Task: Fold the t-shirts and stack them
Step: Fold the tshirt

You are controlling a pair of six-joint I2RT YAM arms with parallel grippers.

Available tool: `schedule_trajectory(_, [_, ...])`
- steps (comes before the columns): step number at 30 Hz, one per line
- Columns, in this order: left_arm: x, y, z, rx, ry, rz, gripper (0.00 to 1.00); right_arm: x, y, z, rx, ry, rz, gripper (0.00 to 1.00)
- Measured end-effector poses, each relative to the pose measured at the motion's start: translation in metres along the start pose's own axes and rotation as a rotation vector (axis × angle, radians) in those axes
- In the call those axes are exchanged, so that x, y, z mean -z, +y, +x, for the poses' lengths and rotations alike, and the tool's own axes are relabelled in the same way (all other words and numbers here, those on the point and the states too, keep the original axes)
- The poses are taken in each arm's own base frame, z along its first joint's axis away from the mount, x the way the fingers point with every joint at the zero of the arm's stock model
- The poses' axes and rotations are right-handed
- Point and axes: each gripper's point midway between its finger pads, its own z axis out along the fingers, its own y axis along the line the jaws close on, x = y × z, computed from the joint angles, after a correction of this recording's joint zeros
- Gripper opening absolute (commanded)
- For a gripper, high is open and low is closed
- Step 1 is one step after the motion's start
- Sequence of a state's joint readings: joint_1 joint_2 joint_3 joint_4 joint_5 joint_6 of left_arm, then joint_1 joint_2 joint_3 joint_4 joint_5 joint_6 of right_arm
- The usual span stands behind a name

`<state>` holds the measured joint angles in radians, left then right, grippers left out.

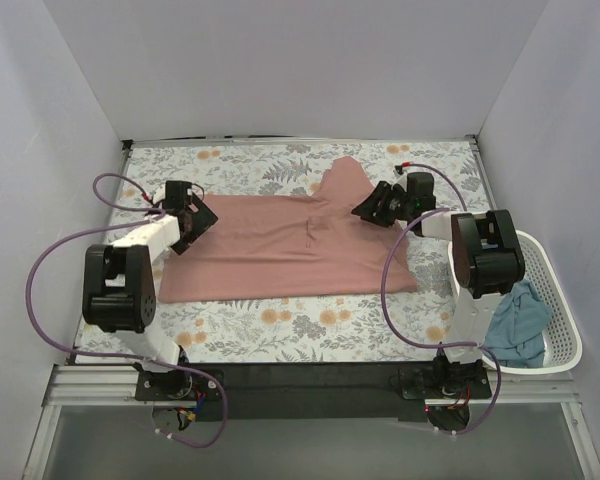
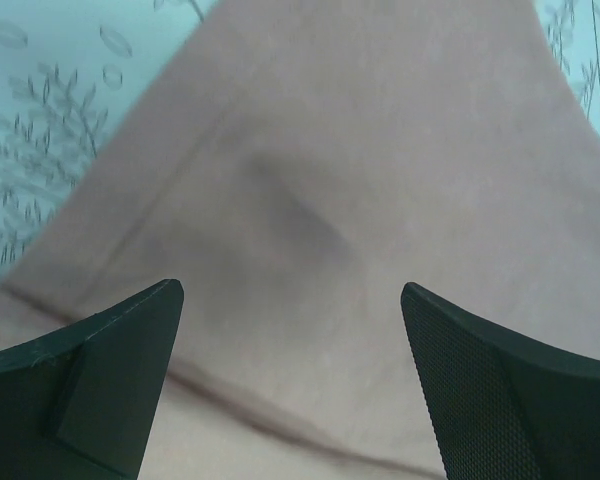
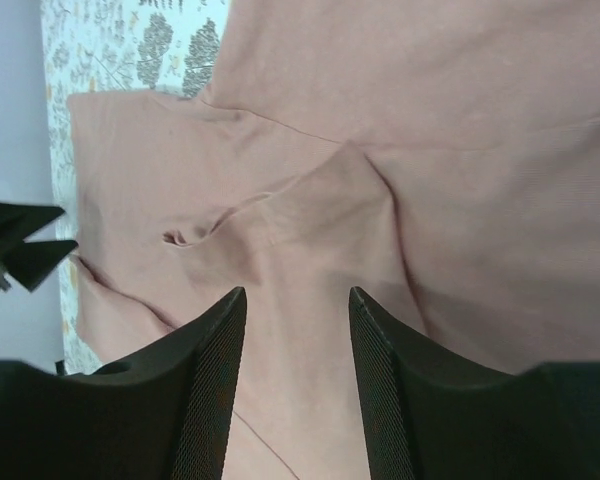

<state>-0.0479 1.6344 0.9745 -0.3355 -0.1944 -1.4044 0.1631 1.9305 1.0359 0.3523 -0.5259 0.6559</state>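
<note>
The dusty-pink t-shirt lies spread on the floral cloth, one sleeve pointing to the back. It fills the left wrist view and the right wrist view, with creases near its middle. My left gripper is open over the shirt's left edge, nothing between its fingers. My right gripper is open over the shirt's right part near the sleeve, with only flat fabric between its fingers. The teal-blue t-shirt lies crumpled in the white basket at the right.
The white slotted basket stands at the table's right edge beside the right arm. The floral cloth covers the table. White walls close in the back and both sides. Purple cables loop from both arms.
</note>
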Motion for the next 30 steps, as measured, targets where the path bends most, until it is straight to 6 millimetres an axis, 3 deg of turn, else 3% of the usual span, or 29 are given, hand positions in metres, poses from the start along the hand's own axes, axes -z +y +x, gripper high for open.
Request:
schedule_trajectory(4, [-0.028,0.000,-0.022,0.014,-0.004,-0.037,0.88,0.006,-0.014,-0.008,0.061,0.015,0.053,0.52])
schedule_trajectory(10, [-0.062,-0.021,-0.087,-0.046,-0.116,-0.055,0.79,0.009,-0.014,-0.058,0.257,-0.049,0.160,0.52])
schedule_trajectory(14, [-0.086,-0.026,-0.113,-0.124,-0.167,-0.092,0.71,0.014,-0.026,-0.068,0.321,-0.061,0.249,0.52])
schedule_trajectory(23, [-0.119,-0.026,-0.120,-0.268,-0.153,-0.137,0.51,0.023,-0.051,-0.058,0.357,-0.008,0.364,0.52])
schedule_trajectory(30, [-0.124,-0.027,-0.120,-0.290,-0.140,-0.142,0.47,0.025,-0.056,-0.057,0.370,-0.004,0.381,0.52])
